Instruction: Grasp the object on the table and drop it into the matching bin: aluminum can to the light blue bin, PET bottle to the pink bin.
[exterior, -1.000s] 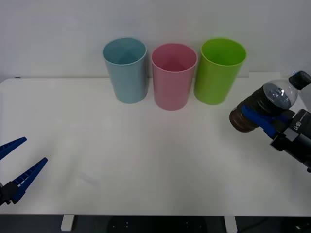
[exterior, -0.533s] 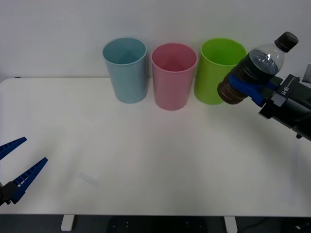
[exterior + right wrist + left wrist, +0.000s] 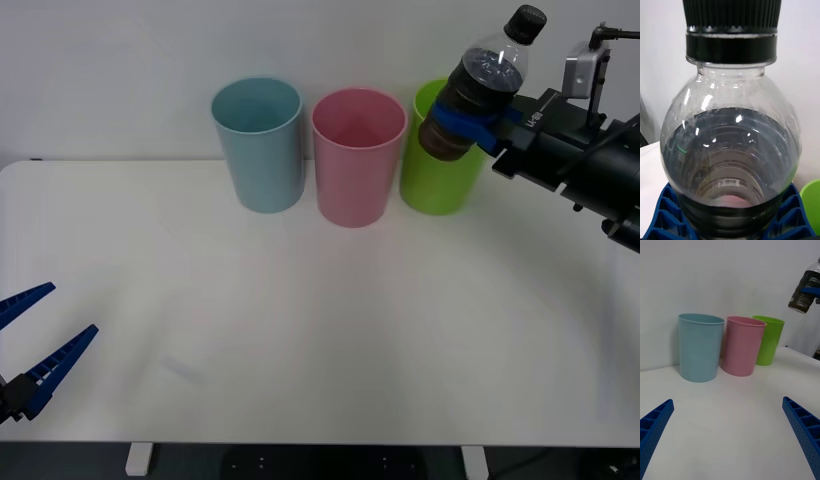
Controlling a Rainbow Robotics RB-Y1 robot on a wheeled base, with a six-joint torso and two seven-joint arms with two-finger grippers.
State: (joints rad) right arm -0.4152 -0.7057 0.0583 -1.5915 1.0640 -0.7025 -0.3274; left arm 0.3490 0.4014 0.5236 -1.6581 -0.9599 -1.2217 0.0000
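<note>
Three bins on bench [image 3: 300,320]. Left gripper [image 3: 30,345] parked well left of pink bin [image 3: 358,155], fingers spread, empty. Right gripper [image 3: 478,125] fingers clamp bottle [image 3: 472,85], tilted cap-up, airborne over green bin [image 3: 450,175], just right of pink bin; drop needs leftward carry.

The PET bottle [image 3: 730,150] is showing glossy clear plastic under a ridged black cap [image 3: 731,30]; the pink bin [image 3: 357,157] and desk [image 3: 300,320] are looking smooth and matt.
</note>
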